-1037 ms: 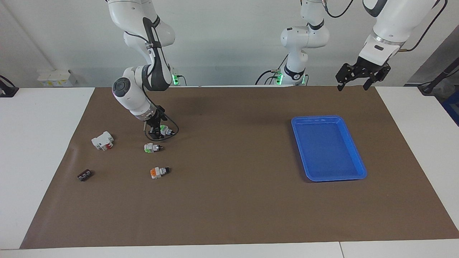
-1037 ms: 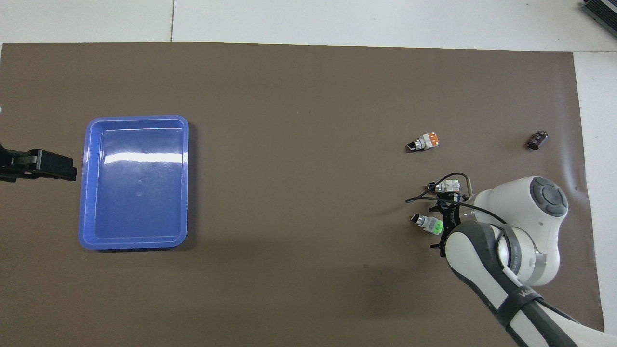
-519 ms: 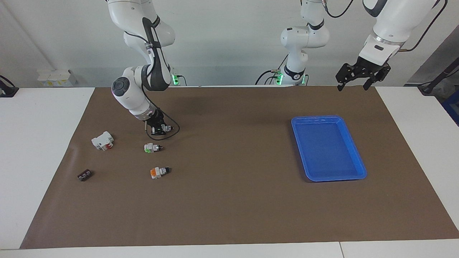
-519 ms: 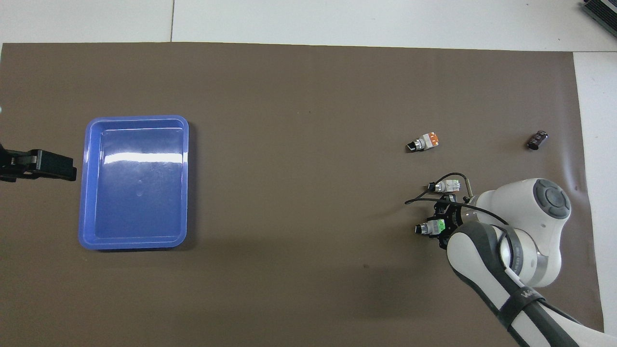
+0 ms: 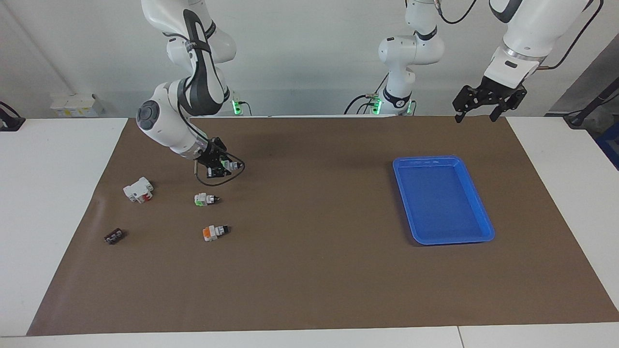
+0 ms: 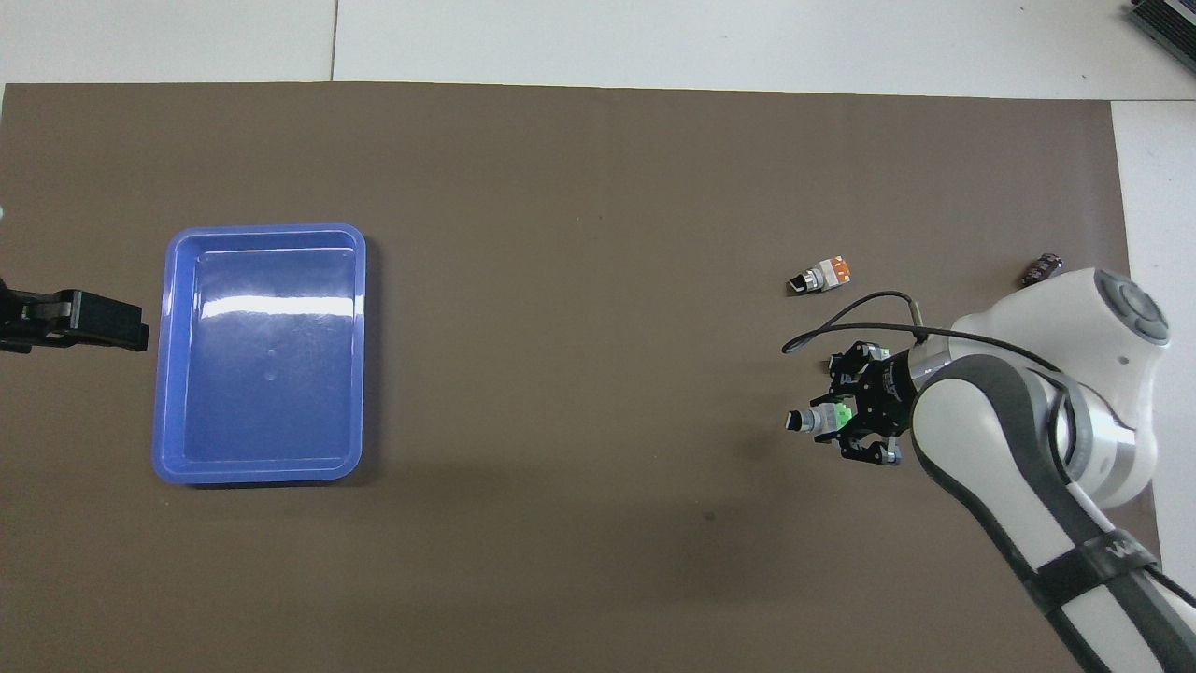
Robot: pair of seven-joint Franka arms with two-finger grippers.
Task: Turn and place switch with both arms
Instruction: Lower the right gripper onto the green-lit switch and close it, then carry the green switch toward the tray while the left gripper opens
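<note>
The right gripper point(image 5: 221, 165) is lifting the switch point(image 5: 231, 166) clamped in its fingers; the left gripper point(image 5: 488, 102) is waiting, fingers spread.

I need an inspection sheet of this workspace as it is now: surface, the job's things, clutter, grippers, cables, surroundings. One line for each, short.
Surface: white table with a brown mat over most of it.
Job's things: green-ended switch held up over the mat; blue tray with nothing in it, toward the left arm's end.
Clutter: second green-ended switch, orange-ended switch, white-and-red block and small dark part, all on the mat toward the right arm's end.
Grippers: right gripper shut on the green-ended switch; left gripper open, waiting over the mat's tray end.
Cables: black cable looping beside the right gripper.
Surroundings: white wall.
</note>
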